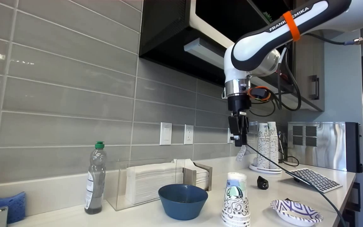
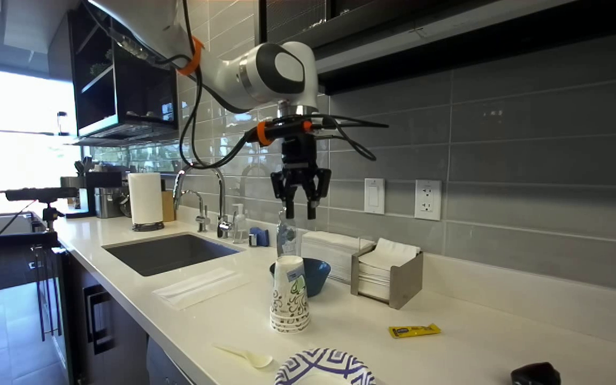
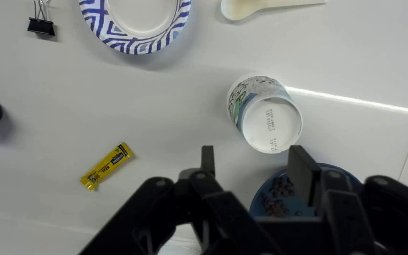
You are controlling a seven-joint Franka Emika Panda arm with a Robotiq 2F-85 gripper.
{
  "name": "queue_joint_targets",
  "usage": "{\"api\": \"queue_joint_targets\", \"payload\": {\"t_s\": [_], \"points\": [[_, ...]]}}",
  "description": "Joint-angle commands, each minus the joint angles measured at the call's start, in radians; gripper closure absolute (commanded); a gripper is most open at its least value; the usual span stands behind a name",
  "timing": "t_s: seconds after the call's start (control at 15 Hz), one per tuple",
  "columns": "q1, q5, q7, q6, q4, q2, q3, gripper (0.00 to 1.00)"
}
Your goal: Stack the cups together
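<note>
The black gripper is seen with its two fingers parted; a rather wide gap is left between them, and nothing is held or touched. In both exterior views it is hung in the air above the cups, well apart from them. The cups are nested in one another and are stood upside down on the white counter, just beside the blue bowl but apart from it.

On the upturned base of the top cup, in the wrist view, small black print is found: "LEX" and "0010" can be read, while the other characters are less certain. On the yellow packet the word "REAL" can be made out; the remaining lettering is too blurred. On the robot arm "FRANK" and "MIKA" are written in white, and the part between them is crossed by an orange strap. On the bottle a white label is carried, whose print is too small to be read.
</note>
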Motion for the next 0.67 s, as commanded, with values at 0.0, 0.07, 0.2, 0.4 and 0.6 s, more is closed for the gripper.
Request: {"api": "queue_joint_targets", "payload": {"t_s": [0.0, 0.07, 0.2, 0.4, 0.6], "points": [[0.001, 0.046, -0.011, -0.025, -0.013, -0.040, -0.005, 0.12], [0.002, 0.060, -0.016, -0.026, -0.016, -0.050, -0.005, 0.04], [0.002, 0.033, 0.000, -0.012, 0.003, -0.020, -0.002, 0.00], [0.002, 0.034, 0.000, -0.013, 0.003, -0.022, -0.002, 0.00], [0.002, 0.034, 0.000, -0.013, 0.003, -0.018, -0.002, 0.00]]}}
